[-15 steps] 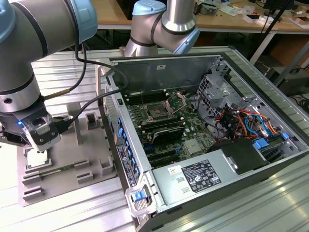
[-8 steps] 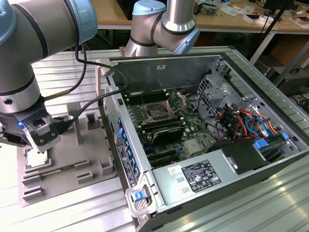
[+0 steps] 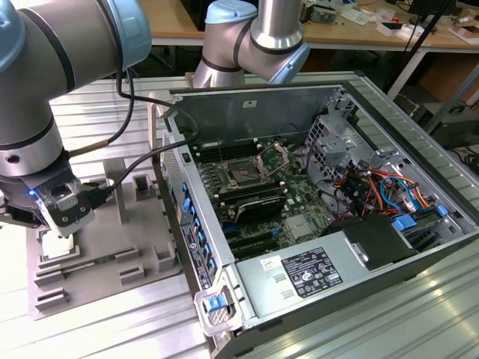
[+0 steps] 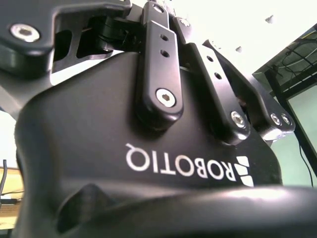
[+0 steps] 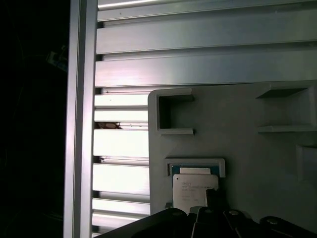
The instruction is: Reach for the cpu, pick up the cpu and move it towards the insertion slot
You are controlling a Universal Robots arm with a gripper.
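The cpu point(image 5: 194, 190), a silvery-white square chip with a greenish rim, lies flat in a pocket of the grey moulded tray point(image 5: 237, 124). In the exterior view the cpu point(image 3: 57, 246) is a pale square on that tray point(image 3: 127, 224), at the view's left. My gripper point(image 3: 64, 224) hangs right over it, pointing down. In the first wrist view a dark part of the gripper point(image 5: 213, 201) overlaps the chip's edge. The second wrist view looks up at the gripper's black body point(image 4: 148, 148). The insertion slot point(image 3: 243, 173), a dark square socket with its silver frame raised, sits on the green board inside the open computer case.
The open computer case point(image 3: 359, 112) takes up the middle and right, with black memory slots point(image 3: 258, 206), a pale heatsink point(image 3: 299, 228), cables point(image 3: 374, 187) and a power supply point(image 3: 307, 273). A ribbed aluminium table point(image 5: 198, 49) carries everything. The arm's base point(image 3: 254, 37) stands behind the case.
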